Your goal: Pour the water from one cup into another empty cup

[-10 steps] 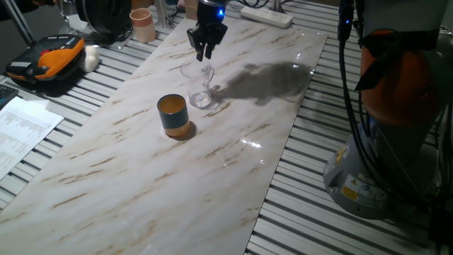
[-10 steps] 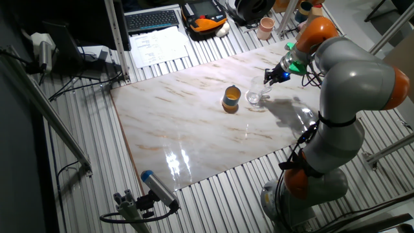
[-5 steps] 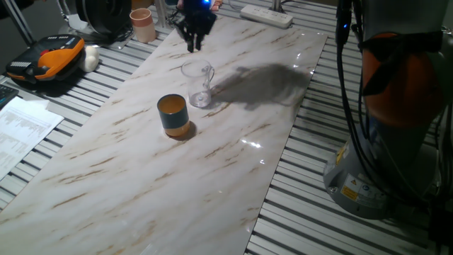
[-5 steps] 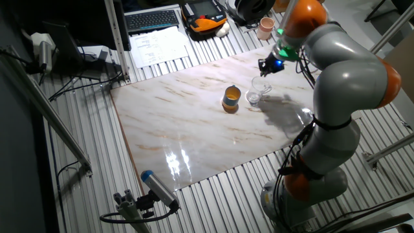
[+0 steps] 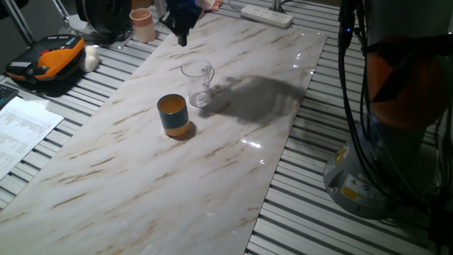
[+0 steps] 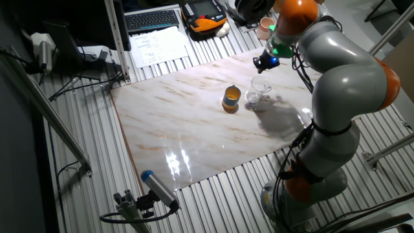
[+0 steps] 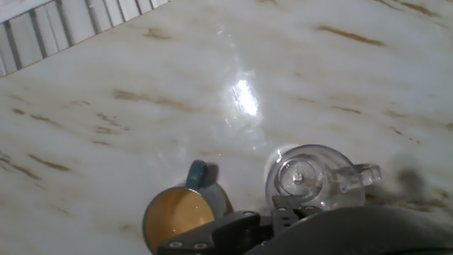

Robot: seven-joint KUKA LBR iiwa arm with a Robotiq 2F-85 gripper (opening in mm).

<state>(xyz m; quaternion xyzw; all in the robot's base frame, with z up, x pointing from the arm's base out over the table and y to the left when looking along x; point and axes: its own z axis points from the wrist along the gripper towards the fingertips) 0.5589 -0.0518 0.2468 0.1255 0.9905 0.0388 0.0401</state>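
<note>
Glass cup [image 5: 197,83] stands upright on counter [image 5: 233,163], teal cup [image 5: 173,115] close at its 8 o'clock, within pouring reach. Tool [image 5: 181,25] hovers at 11 o'clock, holding nothing; exact jaw spread unreadable.

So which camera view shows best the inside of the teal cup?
The hand view: it looks down into the teal cup, showing its orange inside, though the hand's fingers cover the lower rim. One fixed view shows mainly its side and some of the opening; the other fixed view shows it small.
</note>
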